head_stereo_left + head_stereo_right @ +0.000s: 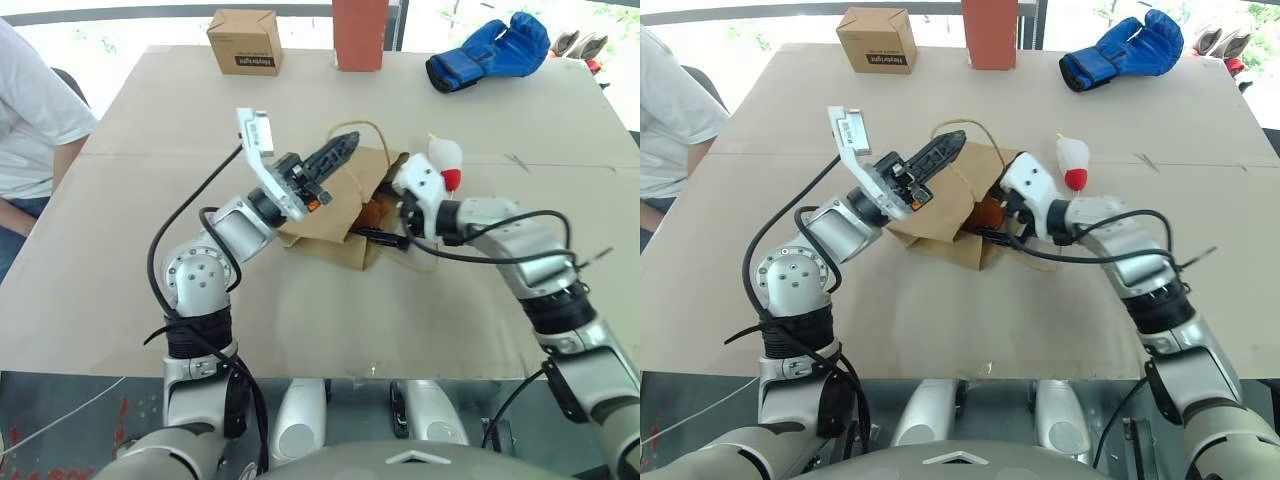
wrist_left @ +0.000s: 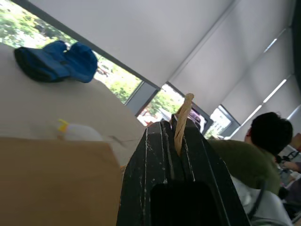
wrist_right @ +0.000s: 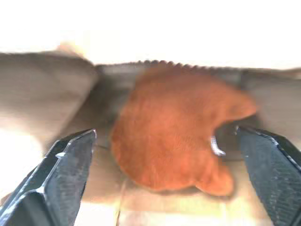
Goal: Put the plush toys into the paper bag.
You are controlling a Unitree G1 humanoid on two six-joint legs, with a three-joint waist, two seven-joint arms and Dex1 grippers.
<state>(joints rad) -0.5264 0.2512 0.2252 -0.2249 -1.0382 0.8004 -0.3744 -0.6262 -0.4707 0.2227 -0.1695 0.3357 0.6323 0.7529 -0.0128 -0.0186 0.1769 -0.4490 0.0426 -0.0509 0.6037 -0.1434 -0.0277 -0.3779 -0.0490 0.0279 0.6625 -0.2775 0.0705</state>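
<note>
Brown kraft paper bag [image 1: 950, 205] lies on the table, mouth propped by the left gripper [image 2: 181, 136], clenched on its tan cord handle [image 2: 182, 122]; slip that, and the mouth collapses. Inside sits the rounded orange-brown plush toy [image 3: 174, 136], right gripper [image 3: 171, 160] spread wide around it, released. Nearby the white egg-shaped plush [image 1: 1072, 160] waits outside.

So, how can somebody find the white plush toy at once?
Start at the brown paper bag in the middle of the table. Just beyond the right gripper lies the white plush toy, outside the bag. Its red end and yellow tip set it apart.
</note>
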